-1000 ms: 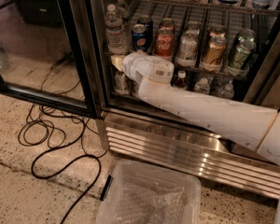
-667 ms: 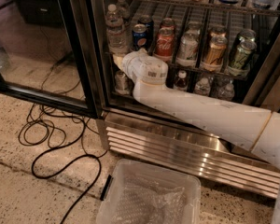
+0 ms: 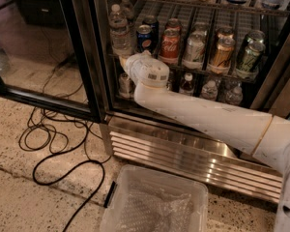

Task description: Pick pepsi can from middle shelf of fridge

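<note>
The fridge stands with its glass door swung open to the left. The pepsi can, blue with a silver top, stands at the front of a lane on the middle shelf, between a water bottle and a red Coca-Cola can. My white arm reaches in from the right. My gripper is at the shelf's front edge, just below and slightly left of the pepsi can. Its tip is hidden behind the wrist housing.
Several other cans fill the lanes to the right. A water bottle stands at the left. Small bottles sit on the rack below. A clear plastic bin and black cables lie on the floor.
The wrist has edged slightly left toward the front of the middle shelf. The cans have not moved.
</note>
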Available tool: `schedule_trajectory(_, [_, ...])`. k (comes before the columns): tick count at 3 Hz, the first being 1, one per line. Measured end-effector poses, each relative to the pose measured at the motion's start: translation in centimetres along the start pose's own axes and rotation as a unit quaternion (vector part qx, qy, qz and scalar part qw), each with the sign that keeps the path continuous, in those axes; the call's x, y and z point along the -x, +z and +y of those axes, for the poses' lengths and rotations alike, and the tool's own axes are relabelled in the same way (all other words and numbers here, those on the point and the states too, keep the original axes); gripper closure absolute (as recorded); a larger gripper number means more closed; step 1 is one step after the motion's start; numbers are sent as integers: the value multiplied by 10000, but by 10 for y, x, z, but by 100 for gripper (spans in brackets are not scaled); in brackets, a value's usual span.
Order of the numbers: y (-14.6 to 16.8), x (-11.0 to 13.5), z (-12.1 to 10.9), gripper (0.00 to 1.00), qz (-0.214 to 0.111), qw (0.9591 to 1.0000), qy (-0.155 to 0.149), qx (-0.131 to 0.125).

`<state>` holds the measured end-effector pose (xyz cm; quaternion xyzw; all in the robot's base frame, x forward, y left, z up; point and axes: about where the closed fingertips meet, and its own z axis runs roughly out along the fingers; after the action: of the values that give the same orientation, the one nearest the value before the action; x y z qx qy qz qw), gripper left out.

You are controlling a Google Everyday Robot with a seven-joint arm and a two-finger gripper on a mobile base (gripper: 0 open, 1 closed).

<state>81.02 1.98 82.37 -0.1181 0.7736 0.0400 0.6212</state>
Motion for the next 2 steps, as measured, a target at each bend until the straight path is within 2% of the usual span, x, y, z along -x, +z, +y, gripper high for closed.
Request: schedule_trajectory(2, [-1, -1, -4, 35, 22, 9999, 56, -144])
